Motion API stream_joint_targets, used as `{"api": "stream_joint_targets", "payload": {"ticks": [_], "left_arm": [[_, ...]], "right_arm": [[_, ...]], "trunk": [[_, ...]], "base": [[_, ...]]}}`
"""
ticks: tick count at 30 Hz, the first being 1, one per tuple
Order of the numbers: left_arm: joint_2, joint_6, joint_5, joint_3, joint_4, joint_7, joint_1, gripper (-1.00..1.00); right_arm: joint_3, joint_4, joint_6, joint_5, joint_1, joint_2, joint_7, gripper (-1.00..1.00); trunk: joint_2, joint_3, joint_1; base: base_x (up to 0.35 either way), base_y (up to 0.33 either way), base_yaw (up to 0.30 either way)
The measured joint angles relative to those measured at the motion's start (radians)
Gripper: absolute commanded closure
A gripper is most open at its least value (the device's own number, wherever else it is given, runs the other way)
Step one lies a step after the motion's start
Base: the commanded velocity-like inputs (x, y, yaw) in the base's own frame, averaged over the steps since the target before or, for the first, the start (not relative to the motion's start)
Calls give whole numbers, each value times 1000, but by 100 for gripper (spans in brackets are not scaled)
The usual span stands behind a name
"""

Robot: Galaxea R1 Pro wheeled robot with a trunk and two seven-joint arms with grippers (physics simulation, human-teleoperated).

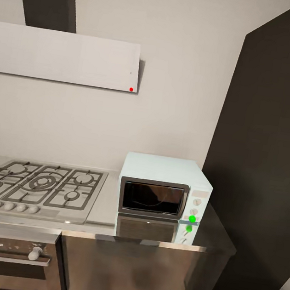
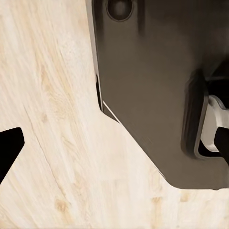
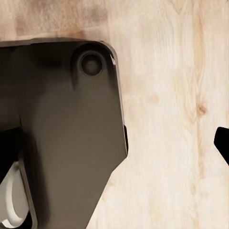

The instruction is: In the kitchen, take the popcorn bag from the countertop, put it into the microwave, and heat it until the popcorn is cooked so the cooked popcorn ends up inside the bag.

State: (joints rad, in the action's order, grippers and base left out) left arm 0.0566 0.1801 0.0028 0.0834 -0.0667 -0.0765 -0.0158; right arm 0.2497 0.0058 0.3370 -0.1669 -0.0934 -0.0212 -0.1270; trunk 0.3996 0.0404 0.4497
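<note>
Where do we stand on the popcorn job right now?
The head view shows the microwave on the countertop beside the gas hob, its door shut and green marker lit. Through the dark window I cannot tell if a bag is inside. That fits either bag still to fetch, or bag already in. Both wrist views look down at wooden floor.

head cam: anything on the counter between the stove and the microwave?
Nothing: in the head view only a bare strip of steel countertop separates the stove from the microwave, whose door is shut.
</note>
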Motion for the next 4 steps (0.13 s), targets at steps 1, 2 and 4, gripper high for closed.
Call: {"api": "stream_joint_targets", "payload": {"ticks": [1, 2, 4], "left_arm": [[0, 0, 0, 0, 0, 0, 0, -100], [0, 0, 0, 0, 0, 0, 0, -100], [0, 0, 0, -1, 0, 0, 0, -100]], "right_arm": [[0, 0, 0, 0, 0, 0, 0, -100], [0, 0, 0, 0, 0, 0, 0, -100], [-1, 0, 0, 0, 0, 0, 0, -100]], "trunk": [[0, 0, 0], [0, 0, 0], [0, 0, 0]], "base": [[0, 0, 0], [0, 0, 0], [0, 0, 0]]}}
